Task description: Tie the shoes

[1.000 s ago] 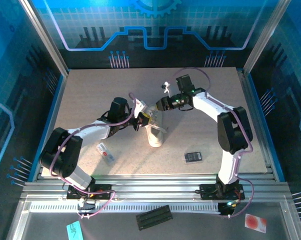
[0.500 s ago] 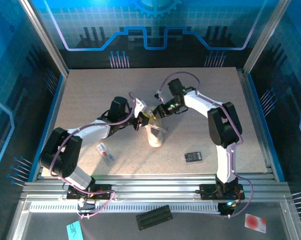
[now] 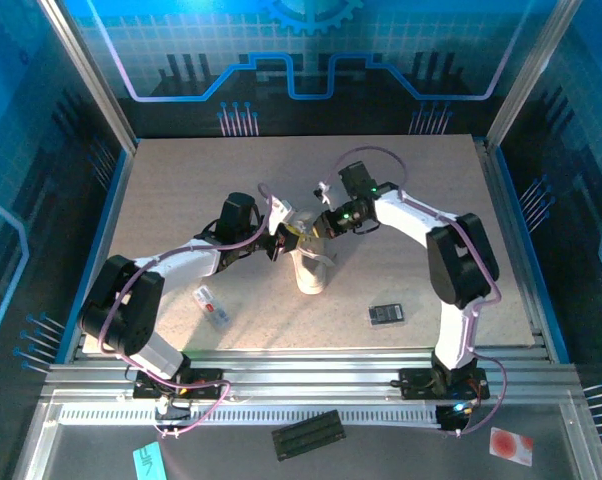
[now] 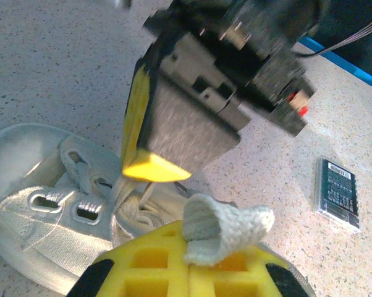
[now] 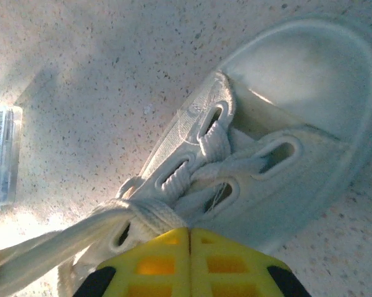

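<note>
Left gripper [image 4: 187, 269]: yellow fingers pressed together on a lace loop [image 4: 226, 228], whose cream webbing folds over just above the fingertips. Right gripper [image 5: 189, 238]: fingers likewise closed, seam to seam, pinching a lace strand [image 5: 81, 238] at the eyelets farthest from the toe. The strand runs straight from the tips toward the lower left of the right wrist view. Seen from above, both grippers meet over the toe end of the sneaker [image 3: 309, 270]. One arm reaches in from the left and the other from the right, their tips just beside each other.

Sneaker: stands sole-down on the surface [image 3: 181, 190], near its middle. Its long axis runs roughly far-to-near. The rounded toe cap points toward the far edge, and the heel and opening lie toward the arm bases. Pale laces cross through the eyelet rows along the tongue.

Black device [image 3: 386, 314]: flat on the surface, to the right of the heel and well apart from it.

Packet [image 3: 211, 306], white with red print: flat on the surface, to the left of the sneaker, beside the left arm.
</note>
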